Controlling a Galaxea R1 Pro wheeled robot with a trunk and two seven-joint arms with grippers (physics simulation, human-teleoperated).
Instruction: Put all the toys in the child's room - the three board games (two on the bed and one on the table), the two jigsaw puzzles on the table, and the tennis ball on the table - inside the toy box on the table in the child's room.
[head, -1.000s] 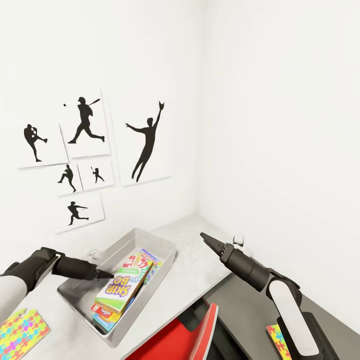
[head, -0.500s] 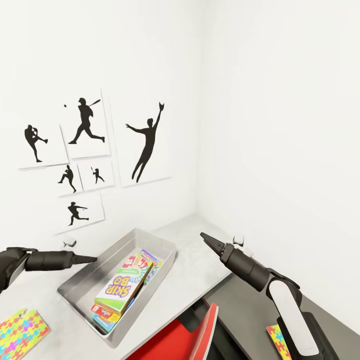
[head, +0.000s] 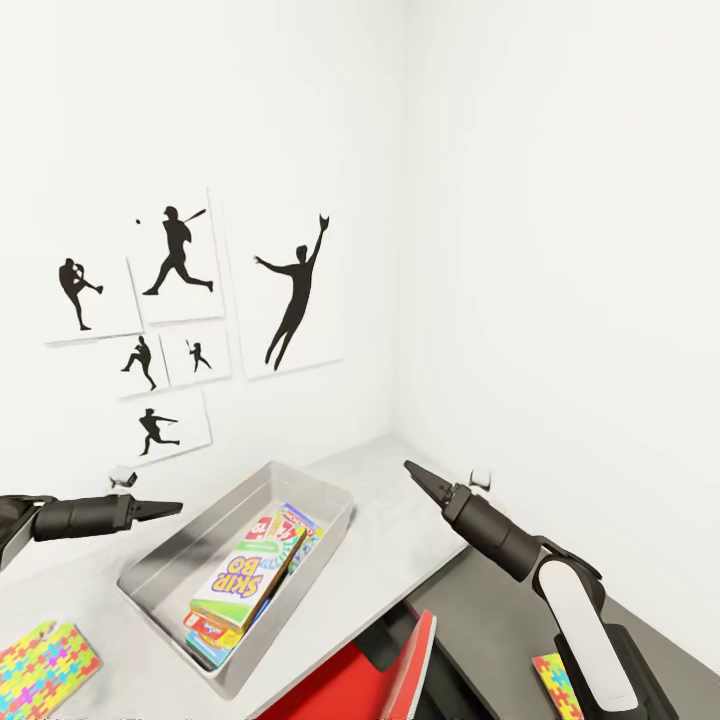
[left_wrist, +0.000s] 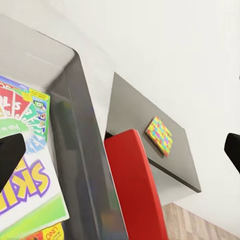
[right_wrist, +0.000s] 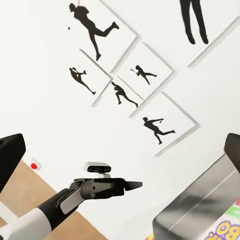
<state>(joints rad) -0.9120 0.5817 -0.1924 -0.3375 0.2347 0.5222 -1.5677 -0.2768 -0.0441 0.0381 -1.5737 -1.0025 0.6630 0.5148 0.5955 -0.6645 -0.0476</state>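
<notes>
The games lie stacked in the toy box (head: 180, 560) on the table (head: 390, 560), the yellow-green board game (head: 243, 584) on top. Both arms hang empty above it: the left gripper (head: 172, 508) and right gripper (head: 412, 468) each look spread open. One jigsaw puzzle (head: 42, 655) lies left of the box, another (head: 556, 682) on the lower dark desk (partly hidden). Next comes, I judge, reaching for the near puzzle, whose thinness demands a careful edge grip.

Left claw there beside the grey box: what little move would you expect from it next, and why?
Probably swinging down toward the jigsaw puzzle on the table. The left claw looks open and empty, the toy box already holds the game boxes, and that puzzle lies outside it.
</notes>
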